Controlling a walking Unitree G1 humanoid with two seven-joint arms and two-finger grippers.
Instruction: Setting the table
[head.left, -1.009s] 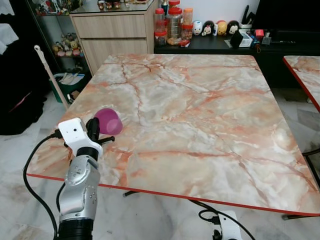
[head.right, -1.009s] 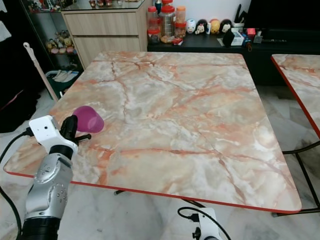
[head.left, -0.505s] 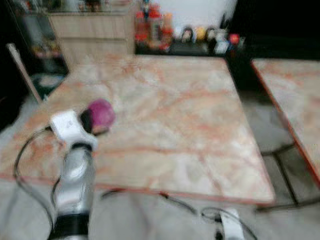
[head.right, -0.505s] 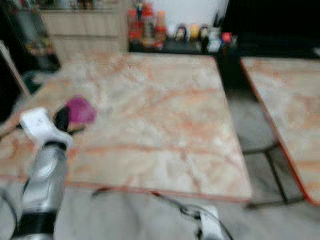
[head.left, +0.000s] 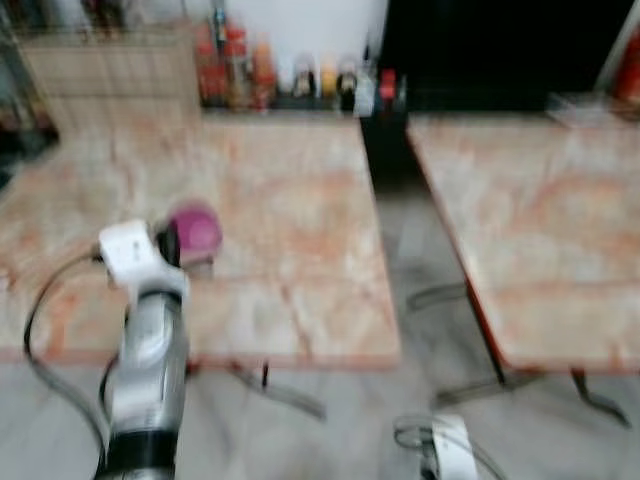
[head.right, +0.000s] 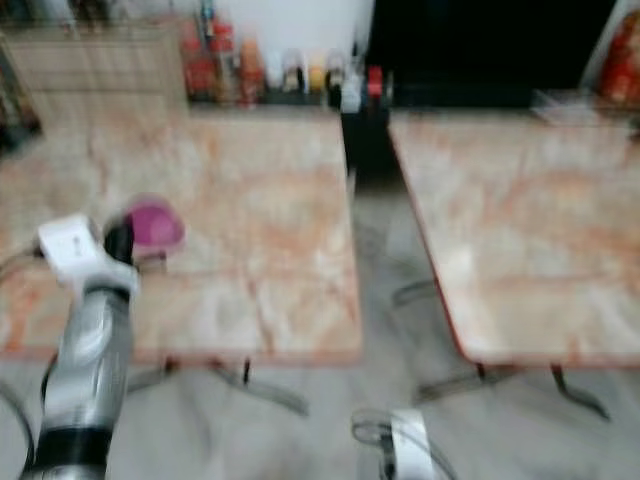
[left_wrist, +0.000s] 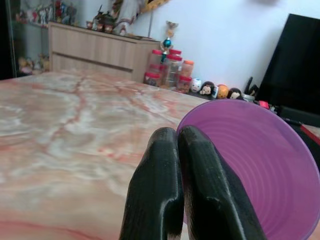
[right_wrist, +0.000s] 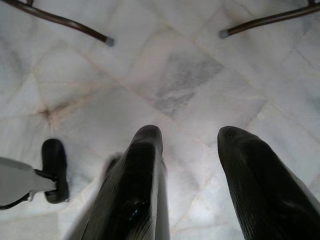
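Purple cup (left_wrist: 260, 170) above marble table (left_wrist: 65, 125)

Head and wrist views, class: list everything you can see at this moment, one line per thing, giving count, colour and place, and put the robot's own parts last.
Tables: two, pink-orange marble tops with red edges; one ahead on the left, the other to its right, a gap of floor between them.
Cup: one, purple, held over the left table's near part.
Jars: several, red-lidded, on the dark counter beyond the left table.
Figurines: a few small ones, beside the jars.
Cabinet: one, light wood, against the far wall.
Floor: pale marble tiles.
Left tool: black fingers closed on the cup's rim, on a silver arm.
Right tool: black fingers apart, hanging over the floor.
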